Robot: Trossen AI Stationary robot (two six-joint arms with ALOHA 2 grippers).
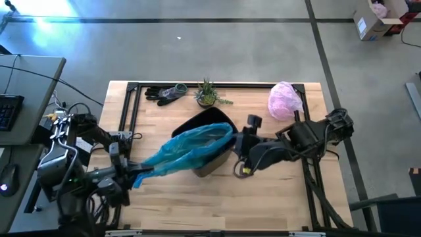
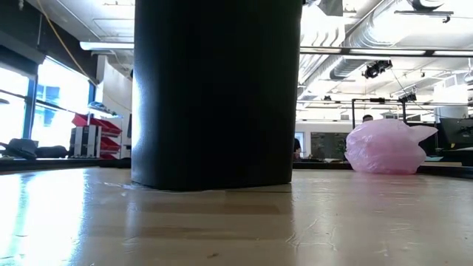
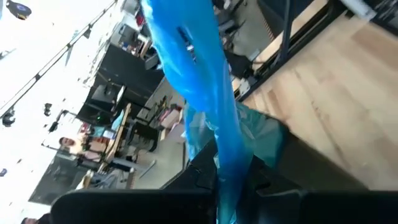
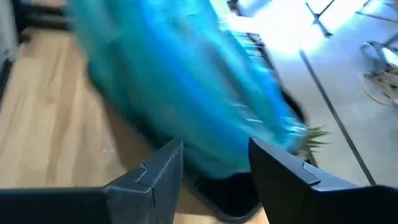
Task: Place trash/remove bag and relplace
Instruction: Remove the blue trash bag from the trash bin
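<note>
A: The bin (image 1: 214, 161) is sitting at table centre, upright as the low view tells. The bag (image 1: 191, 148), a teal liner, is trailing out of its mouth toward 8 o'clock, stretched into a rope.

B: Who's holding it?

A: The left gripper (image 1: 131, 179) is clamped tight on the twisted tail at the 8 o'clock end. The right gripper (image 4: 214, 163) is sitting at the bin's 3 o'clock side, fingers standing apart with nothing between them, bag just ahead.

B: Handling?

A: I'm judging it thin, light, limp and slick. It's bunching, and will likely tear if it's snagging on the rim. The twisted tail is looking like the best hold; drawstring ties aren't showing clearly. The bin is probably light too, so it may be dragging along unless braced.

B: Anything else on the table?

A: The pink bag (image 1: 285, 101) is lying at 2 o'clock, the plant (image 1: 207, 93) at 12, the gloves (image 1: 164, 93) at 11. No trash scraps visible.

B: Labels?

A: No writing I can read anywhere.
</note>
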